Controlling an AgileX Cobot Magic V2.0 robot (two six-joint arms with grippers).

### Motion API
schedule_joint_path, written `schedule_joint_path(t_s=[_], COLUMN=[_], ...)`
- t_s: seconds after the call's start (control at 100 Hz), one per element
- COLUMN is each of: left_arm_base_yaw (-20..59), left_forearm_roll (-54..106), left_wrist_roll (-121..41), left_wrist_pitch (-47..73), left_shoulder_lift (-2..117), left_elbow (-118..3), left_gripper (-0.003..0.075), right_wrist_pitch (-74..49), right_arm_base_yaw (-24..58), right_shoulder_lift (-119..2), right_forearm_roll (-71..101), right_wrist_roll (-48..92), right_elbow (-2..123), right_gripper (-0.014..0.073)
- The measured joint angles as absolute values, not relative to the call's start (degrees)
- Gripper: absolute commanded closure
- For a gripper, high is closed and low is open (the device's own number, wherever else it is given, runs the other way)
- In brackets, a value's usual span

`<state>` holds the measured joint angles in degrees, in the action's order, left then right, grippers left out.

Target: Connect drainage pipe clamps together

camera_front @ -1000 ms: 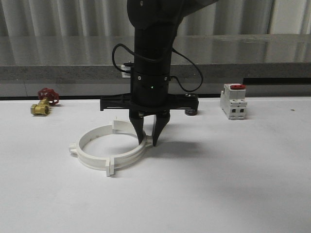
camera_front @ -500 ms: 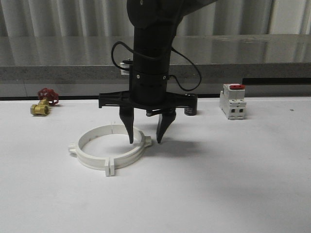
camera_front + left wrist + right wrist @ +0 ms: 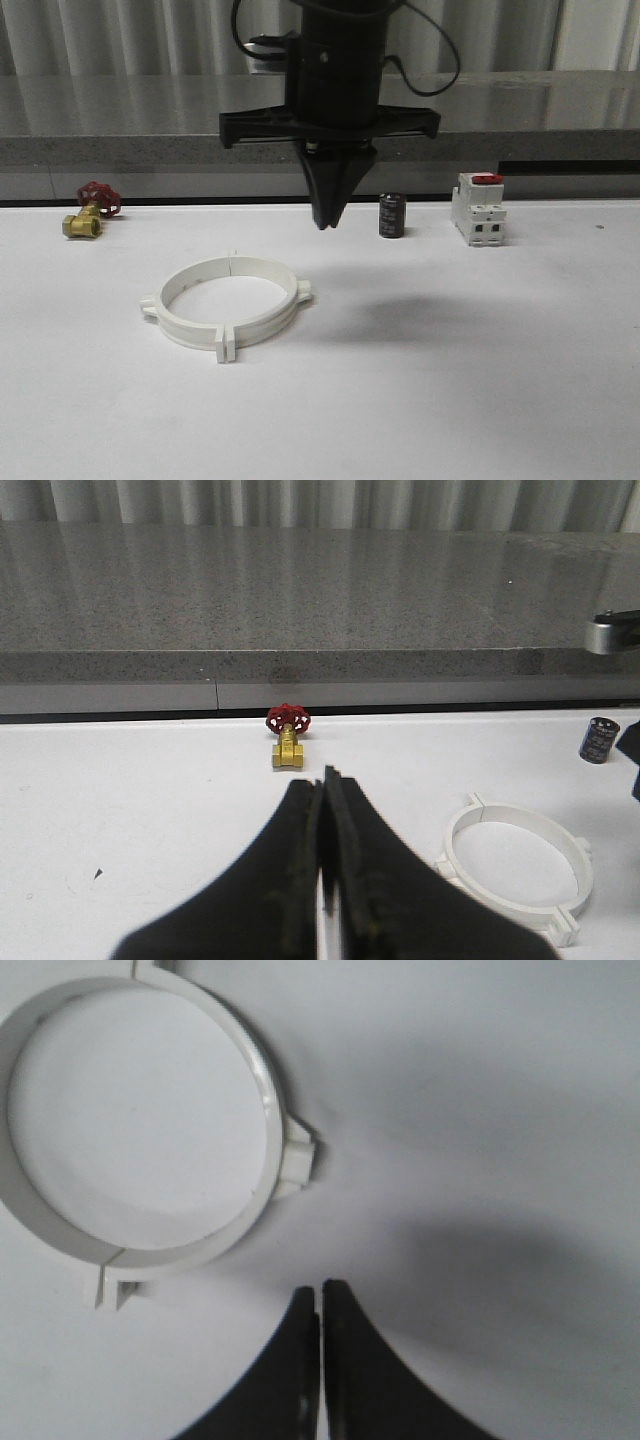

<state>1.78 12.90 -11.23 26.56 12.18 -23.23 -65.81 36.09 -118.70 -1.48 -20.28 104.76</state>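
Note:
The two white drainage pipe clamps (image 3: 200, 333) lie on the white table as one closed ring, their end tabs meeting at the back and at the front. My right gripper (image 3: 323, 222) hangs shut and empty above the table, up and to the right of the ring and apart from it. In the right wrist view the ring (image 3: 270, 1130) lies beyond the shut right gripper (image 3: 321, 1288). My left gripper (image 3: 325, 775) is shut on nothing, high over the table, with the ring (image 3: 510, 813) off to its side.
A brass valve with a red handwheel (image 3: 88, 212) (image 3: 288, 738) sits at the back left. A small black cylinder (image 3: 391, 215) (image 3: 599, 740) and a white breaker with a red switch (image 3: 479, 208) stand at the back right. A grey ledge (image 3: 120, 148) runs behind the table.
My right gripper opened beside the ring's right lug, then rose well above the table and shut. The back tabs of the two halves, apart before, now meet.

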Motion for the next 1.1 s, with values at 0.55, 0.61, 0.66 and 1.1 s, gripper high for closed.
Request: schedule_joint_path(t_s=[0.55, 0.61, 0.66, 1.1], left_arm_base_yaw=[1.78, 1.78, 1.78, 1.78], left_forearm_roll=[12.90, 12.90, 12.90, 12.90], left_wrist_roll=[-11.23, -11.23, -11.23, -11.23], left_wrist_pitch=[26.56, 26.56, 26.56, 26.56], left_shoulder_lift=[12.18, 12.18, 12.18, 12.18], left_elbow=[-23.23, -23.23, -23.23, -23.23], left_gripper=[0.0741, 0.0741, 0.0741, 0.0741], right_wrist_pitch=[-52.79, -51.87, -51.28, -50.84], right_arm_base_yaw=[21.36, 19.09, 17.30, 6.61], right_shoulder_lift=[-86.21, -82.17, -79.22, -55.39], right_forearm_roll=[-1.25, -1.52, -1.82, -3.75], right_wrist_roll=[-13.99, -13.99, -13.99, -13.99], right_elbow=[69.66, 66.06, 63.54, 48.15], right_gripper=[0.0660, 0.0660, 0.0660, 0.0660])
